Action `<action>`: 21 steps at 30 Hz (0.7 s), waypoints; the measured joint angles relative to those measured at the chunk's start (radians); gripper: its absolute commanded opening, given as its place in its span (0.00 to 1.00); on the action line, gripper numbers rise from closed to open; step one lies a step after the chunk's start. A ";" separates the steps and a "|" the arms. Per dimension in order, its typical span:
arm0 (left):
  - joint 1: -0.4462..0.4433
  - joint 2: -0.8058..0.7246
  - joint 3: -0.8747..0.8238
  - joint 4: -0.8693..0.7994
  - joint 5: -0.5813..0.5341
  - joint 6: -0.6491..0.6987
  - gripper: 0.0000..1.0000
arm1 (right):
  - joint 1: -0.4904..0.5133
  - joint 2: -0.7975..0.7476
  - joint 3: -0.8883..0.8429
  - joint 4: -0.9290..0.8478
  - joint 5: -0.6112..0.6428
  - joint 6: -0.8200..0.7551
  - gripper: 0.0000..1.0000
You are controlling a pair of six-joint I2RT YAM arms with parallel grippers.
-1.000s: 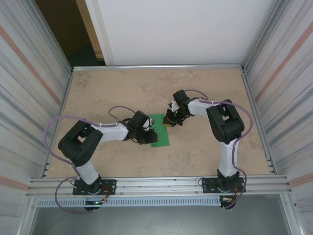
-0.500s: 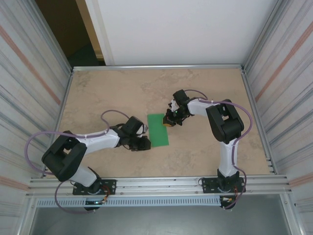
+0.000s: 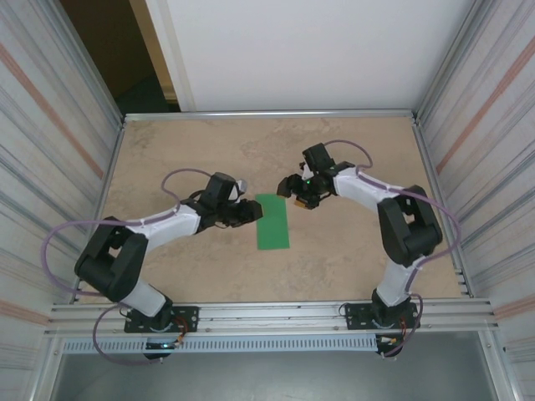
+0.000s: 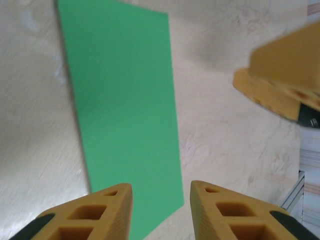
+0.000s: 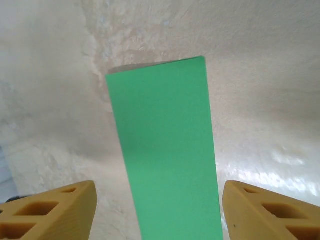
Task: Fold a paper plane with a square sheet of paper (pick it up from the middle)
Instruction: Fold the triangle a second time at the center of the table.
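The square sheet of paper (image 3: pixel 272 221) lies flat on the table as a long, narrow bright green rectangle, not a dart shape. My left gripper (image 3: pixel 248 209) hovers at its upper left edge. In the left wrist view the left gripper (image 4: pixel 161 192) is open, with the paper (image 4: pixel 120 100) below the gap and nothing held. My right gripper (image 3: pixel 292 190) sits just off the strip's top right corner. Seen from the right wrist, that gripper (image 5: pixel 159 195) stands wide open above the paper (image 5: pixel 165 145), clear of it. Its yellow fingers (image 4: pixel 285 75) also show in the left wrist view.
The beige marbled table (image 3: pixel 201 150) is fenced by metal rails and ribbed walls (image 3: pixel 481 167) on both sides. A white panel (image 3: pixel 292 50) closes the back. Both arms' purple cables (image 3: pixel 75 234) loop beside their bases.
The right gripper let go of the paper's top right corner, opened wide and drew back. The left gripper swung up along the paper's left edge and opened. The paper stayed flat.
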State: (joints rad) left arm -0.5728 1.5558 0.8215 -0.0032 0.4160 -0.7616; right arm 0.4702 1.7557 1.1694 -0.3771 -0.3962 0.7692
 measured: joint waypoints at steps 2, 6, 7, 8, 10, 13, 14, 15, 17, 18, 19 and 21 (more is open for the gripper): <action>0.005 0.049 0.044 0.006 0.019 0.002 0.40 | -0.005 -0.045 -0.039 0.011 0.027 0.015 0.82; 0.023 0.135 0.111 0.017 0.064 0.002 0.42 | -0.006 -0.068 -0.105 0.034 0.079 0.049 0.79; 0.030 0.153 0.123 0.017 0.074 0.003 0.42 | -0.006 -0.070 -0.119 0.036 0.090 0.060 0.78; 0.036 0.169 0.132 0.017 0.083 0.003 0.43 | -0.006 -0.071 -0.132 0.037 0.100 0.068 0.77; 0.048 0.200 0.147 0.016 0.098 0.004 0.43 | -0.006 -0.075 -0.151 0.037 0.117 0.089 0.75; 0.061 0.243 0.164 0.013 0.129 0.006 0.42 | -0.006 -0.079 -0.160 0.039 0.136 0.120 0.73; 0.063 0.259 0.175 0.003 0.138 0.009 0.42 | -0.005 -0.081 -0.160 0.042 0.139 0.128 0.72; 0.063 0.274 0.187 -0.004 0.143 0.015 0.42 | -0.004 -0.083 -0.160 0.046 0.143 0.138 0.72; 0.063 0.295 0.211 -0.028 0.146 0.030 0.42 | 0.002 -0.084 -0.160 0.052 0.149 0.146 0.71; 0.063 0.306 0.224 -0.039 0.146 0.037 0.42 | 0.006 -0.084 -0.160 0.053 0.150 0.149 0.71; 0.063 0.315 0.236 -0.049 0.147 0.043 0.42 | 0.008 -0.084 -0.160 0.055 0.152 0.154 0.70; 0.063 0.341 0.261 -0.060 0.154 0.051 0.42 | 0.014 -0.084 -0.160 0.056 0.156 0.164 0.69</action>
State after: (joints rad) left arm -0.5098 1.8973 1.0824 -0.0628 0.5705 -0.7101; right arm 0.4843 1.6718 1.0096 -0.3210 -0.2401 0.9329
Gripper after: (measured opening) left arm 0.424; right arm 0.701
